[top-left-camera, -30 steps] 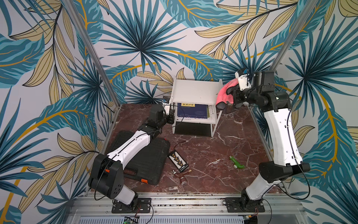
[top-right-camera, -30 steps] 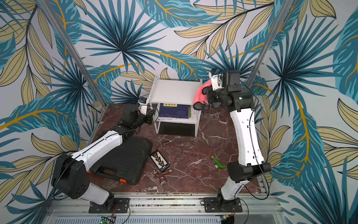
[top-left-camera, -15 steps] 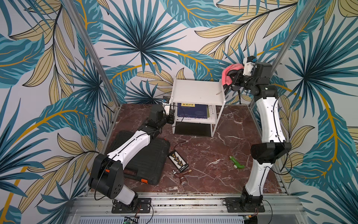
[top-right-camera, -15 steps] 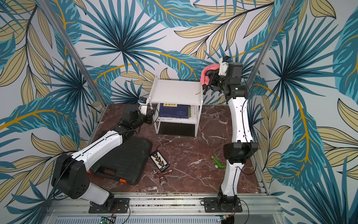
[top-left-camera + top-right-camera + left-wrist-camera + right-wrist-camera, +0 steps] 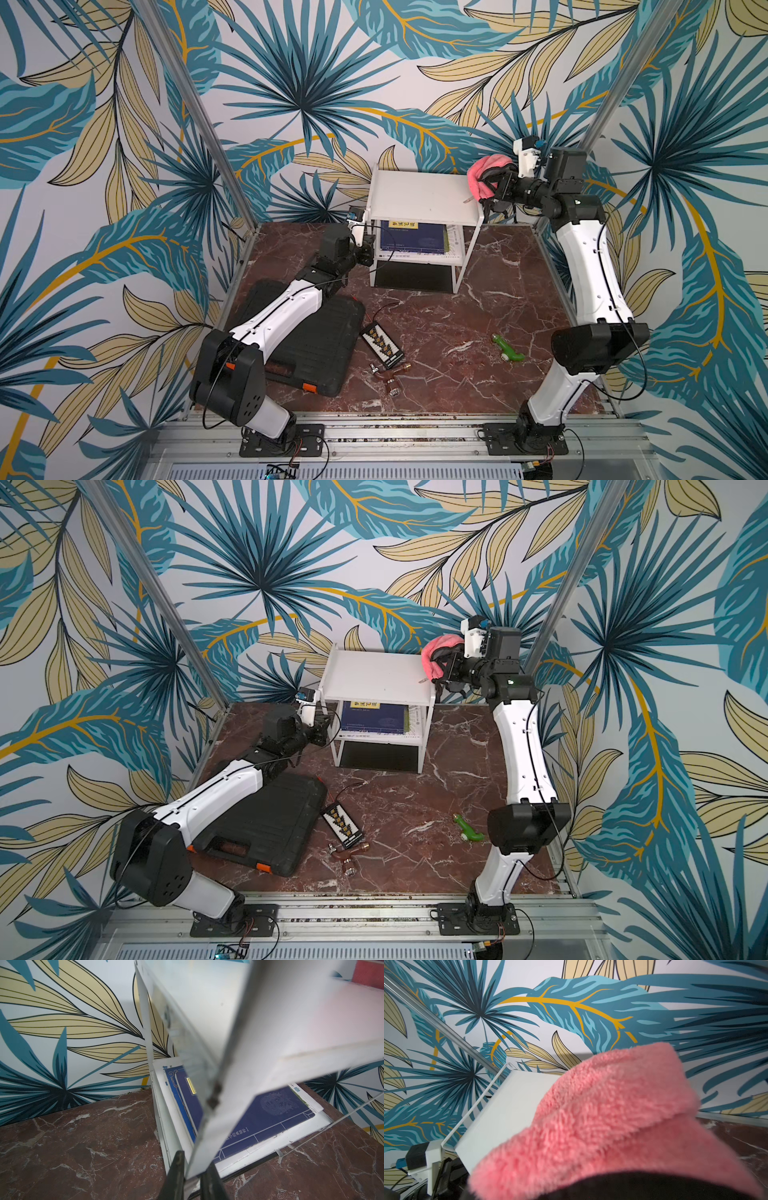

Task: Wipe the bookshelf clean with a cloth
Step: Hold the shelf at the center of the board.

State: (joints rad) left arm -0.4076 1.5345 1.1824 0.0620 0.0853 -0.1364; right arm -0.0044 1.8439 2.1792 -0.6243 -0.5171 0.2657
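top and wrist views compared. in both top views the bookshelf [image 5: 424, 195] stands at the back of the desk [image 5: 478, 299], against the wall. the cloth [image 5: 482, 176] is bunched at the bookshelf's upper right corner, just over the right rail. it is clamped in the closed right claw [image 5: 492, 185]. whether the cloth touches the top shelf cannot be told.

in the right wrist view the cloth fills the lower half and hides the claw's jaws. beyond it lie the bookshelf's bare white top and its far wire rail.

only the left wrist view shows the grip of the left claw [image 5: 193, 1174]. its two dark fingers [image 5: 178, 1169] are closed on the bookshelf's front left leg. from above, this claw is a dark block at that corner.

the left wrist view also shows the blue books [image 5: 259, 1118] lying flat on the bookshelf's lower shelf. from above, the top shelf covers much of them. a small grey scrap [image 5: 468, 200] near the bookshelf's right rail shows only from above.

in front of the bookshelf, leftward, lies a black ribbed case [image 5: 320, 332], partly hidden by the left arm. straight in front are a black connector strip [image 5: 382, 347] and a brass fitting [image 5: 390, 374]. rightward lies a green toy [image 5: 509, 349].
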